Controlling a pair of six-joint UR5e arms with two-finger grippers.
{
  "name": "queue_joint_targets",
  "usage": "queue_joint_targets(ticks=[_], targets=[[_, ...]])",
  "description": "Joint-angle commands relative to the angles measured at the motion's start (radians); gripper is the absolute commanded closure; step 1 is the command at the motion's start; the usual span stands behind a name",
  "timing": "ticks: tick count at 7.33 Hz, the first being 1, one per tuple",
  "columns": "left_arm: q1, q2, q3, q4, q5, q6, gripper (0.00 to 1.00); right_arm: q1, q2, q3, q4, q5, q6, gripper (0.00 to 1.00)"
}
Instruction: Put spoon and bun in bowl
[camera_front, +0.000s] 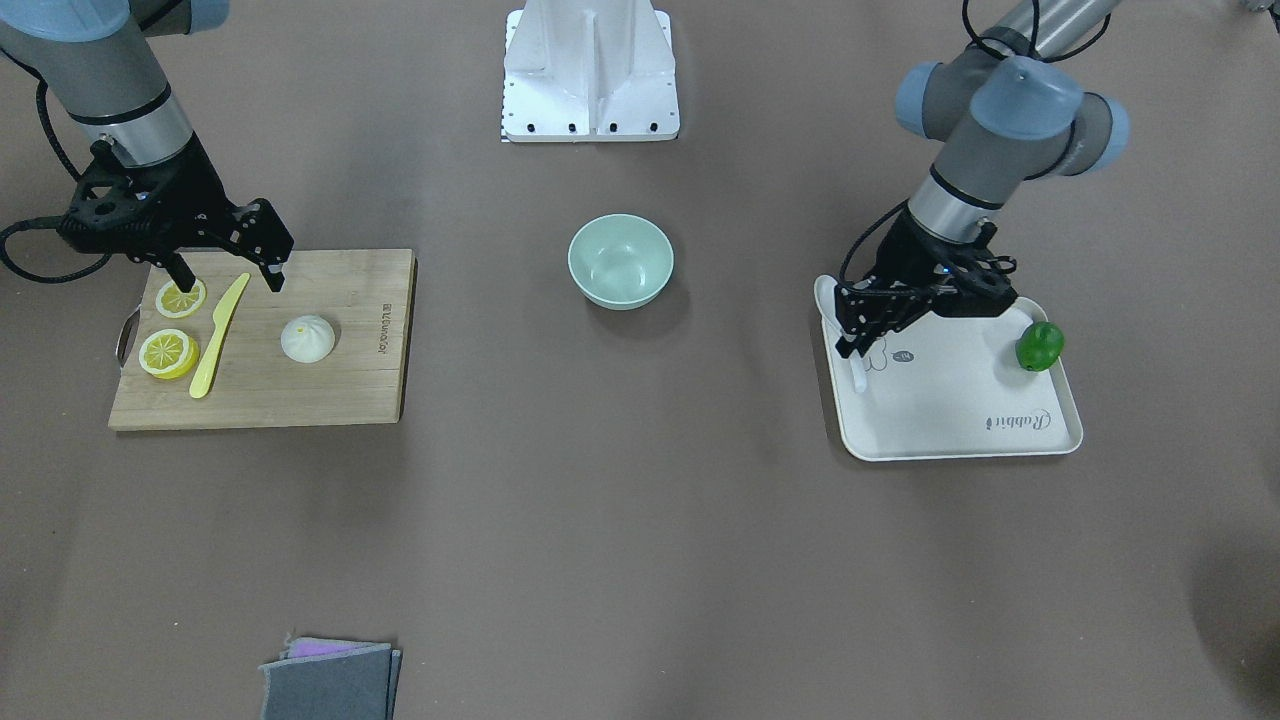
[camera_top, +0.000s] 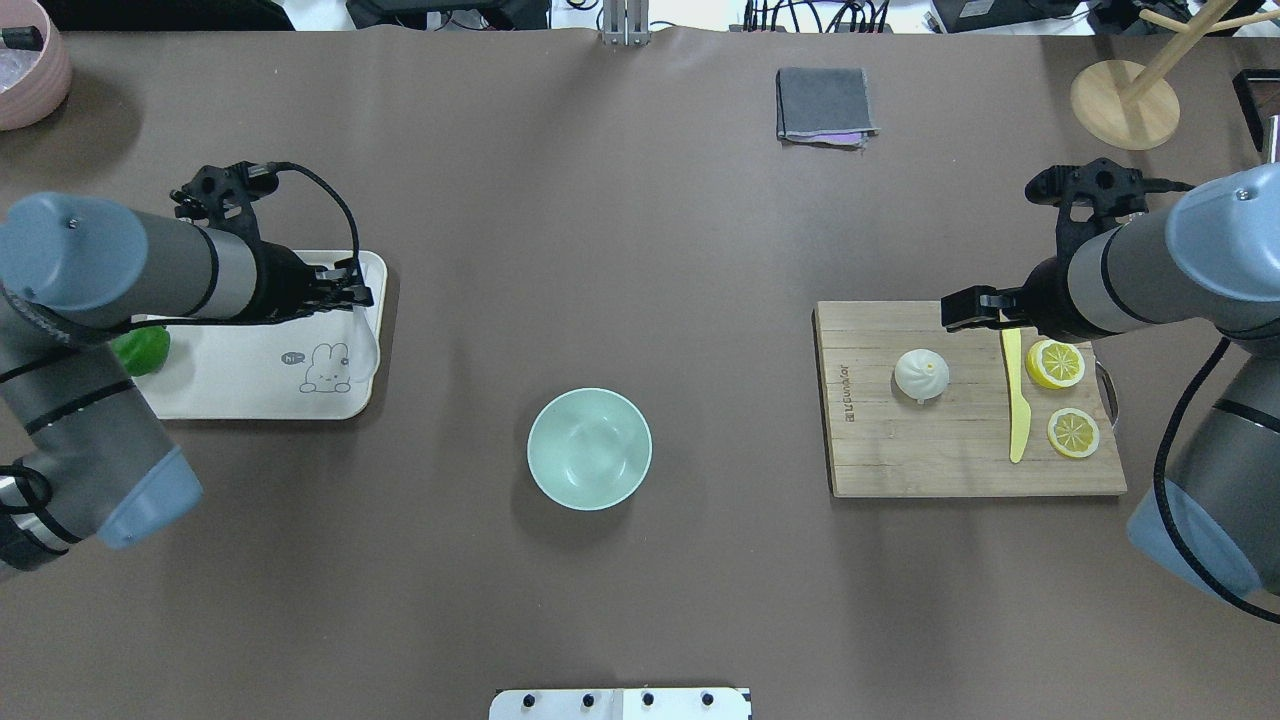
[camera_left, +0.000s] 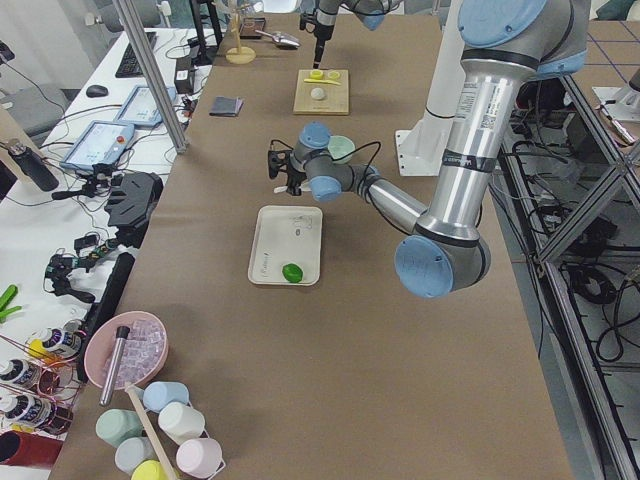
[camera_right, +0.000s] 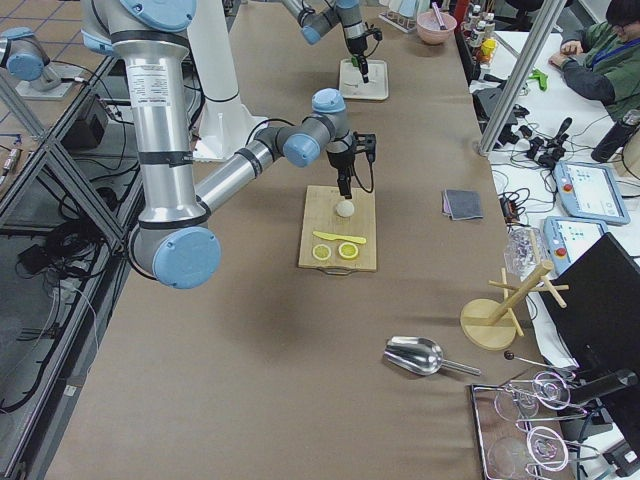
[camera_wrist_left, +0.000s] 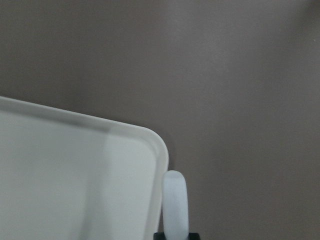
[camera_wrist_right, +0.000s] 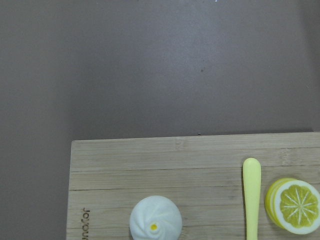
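The white spoon is held up over the inner edge of the cream tray. My left gripper is over its middle with the jaws closed on it. In the left wrist view one end of the spoon sticks out over the tray's corner. The white pleated bun sits on the wooden cutting board and also shows in the right wrist view. My right gripper is open and empty above the board's robot-side edge, up and left of the bun. The mint-green bowl stands empty at mid-table.
A yellow plastic knife and two lemon slices lie on the board next to the bun. A green fruit sits on the tray. A folded grey cloth lies at the operators' edge. The white robot base stands behind the bowl.
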Motion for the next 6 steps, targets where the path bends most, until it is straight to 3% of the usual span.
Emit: queue_joint_targets(ticks=[1, 6], targets=[[0.124, -0.1, -0.004, 0.002, 0.105, -0.144, 1.0, -0.004, 0.002, 0.001, 0.0, 0.0, 0.0, 0.0], [0.283, -0.195, -0.007, 0.045, 0.243, -0.192, 1.0, -0.009, 0.004, -0.001, 0.0, -0.002, 0.002, 0.0]])
